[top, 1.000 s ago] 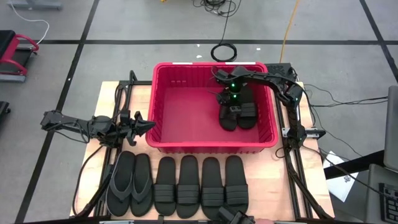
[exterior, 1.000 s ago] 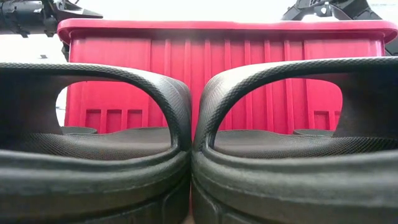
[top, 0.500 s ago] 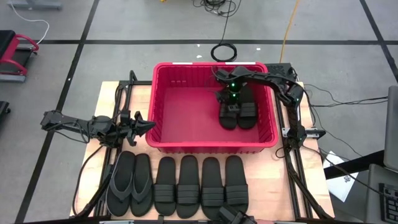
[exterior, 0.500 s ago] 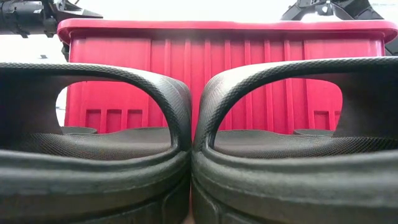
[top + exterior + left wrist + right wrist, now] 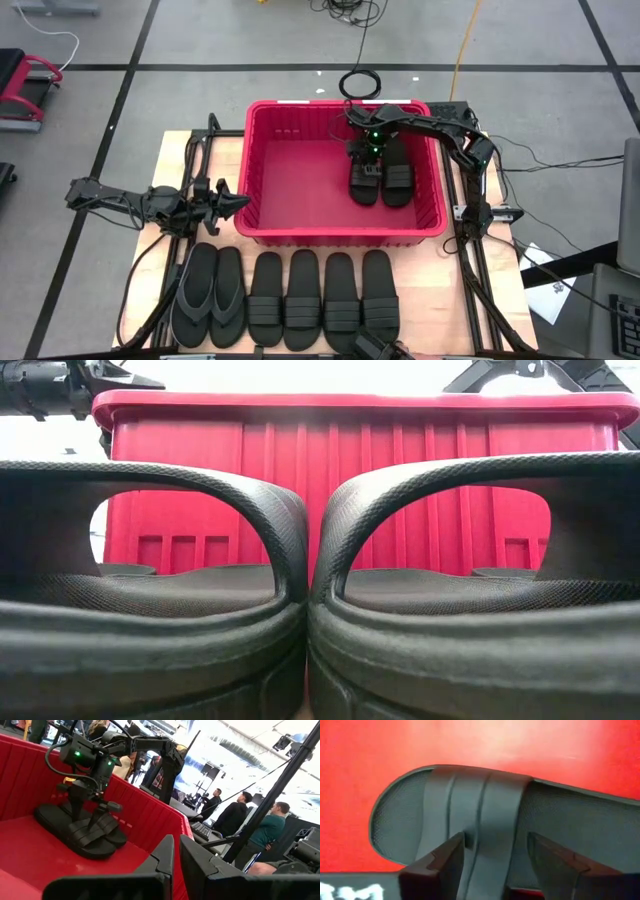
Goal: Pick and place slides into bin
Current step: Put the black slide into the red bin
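Moved: right gripper [image 5: 366, 170] has drifted slightly farther into the bin [image 5: 262, 200].
Right gripper: fingers apart over a slide [image 5: 485, 827].
Left gripper [image 5: 236, 203]: together, beside the bin.

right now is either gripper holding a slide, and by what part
Nothing is held. The right gripper is open over the ribbed strap of a flat black rubber slide lying in the red plastic bin. The left gripper, shut, waits beside the bin.

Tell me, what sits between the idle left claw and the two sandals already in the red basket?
In the high view, only the bin's left wall and bare red floor separate the left gripper from those slides.
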Robot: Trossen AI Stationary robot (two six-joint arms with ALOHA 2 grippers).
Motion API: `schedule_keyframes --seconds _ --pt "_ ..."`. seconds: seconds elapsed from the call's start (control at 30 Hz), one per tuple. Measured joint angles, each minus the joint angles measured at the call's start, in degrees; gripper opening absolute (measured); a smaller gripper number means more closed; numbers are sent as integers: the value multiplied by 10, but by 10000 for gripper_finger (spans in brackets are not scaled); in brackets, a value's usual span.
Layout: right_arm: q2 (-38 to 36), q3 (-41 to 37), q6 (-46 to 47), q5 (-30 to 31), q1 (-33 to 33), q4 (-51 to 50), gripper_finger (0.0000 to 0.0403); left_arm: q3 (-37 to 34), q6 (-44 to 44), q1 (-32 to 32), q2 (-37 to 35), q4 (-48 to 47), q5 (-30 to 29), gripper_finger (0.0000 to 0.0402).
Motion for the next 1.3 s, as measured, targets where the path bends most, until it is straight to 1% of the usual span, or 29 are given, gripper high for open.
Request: schedule_keyframes --seconds 0.07,0.17,0.27,0.33,0.4,0.47,0.53,0.57,0.67,0.8,0.83,1.03,1.23,1.3 --pt "-3 0 5 8 0 -4 207 0 0 0 0 0 0 26" --pt "-15 0 13 46 5 -2 208 0 -2 0 0 0 0 26" --pt "-41 0 13 98 13 12 208 0 -3 0 0 0 1 26" --pt "-65 0 17 105 15 22 208 0 -4 0 0 0 1 26" --pt "-92 0 36 90 20 36 208 0 -4 0 0 0 1 26" --pt "-114 1 54 51 28 47 205 0 -4 0 0 0 1 26" --pt "-130 1 63 9 37 50 193 0 -3 0 0 0 1 26" --pt "-134 1 67 -2 44 51 182 0 -1 0 0 0 1 26" --pt "-138 1 69 -9 63 52 132 0 4 0 0 0 1 26" --pt "-125 1 74 -15 84 70 30 0 7 0 0 0 1 26" --pt "-117 1 75 -18 87 74 16 0 7 0 0 0 1 26" --pt "-67 0 99 -15 99 96 2 0 0 0 0 2 1 26" --pt "-48 0 115 -55 110 111 0 0 -6 0 0 2 1 26" --pt "-40 0 123 -52 113 118 0 0 -9 0 0 2 1 26"
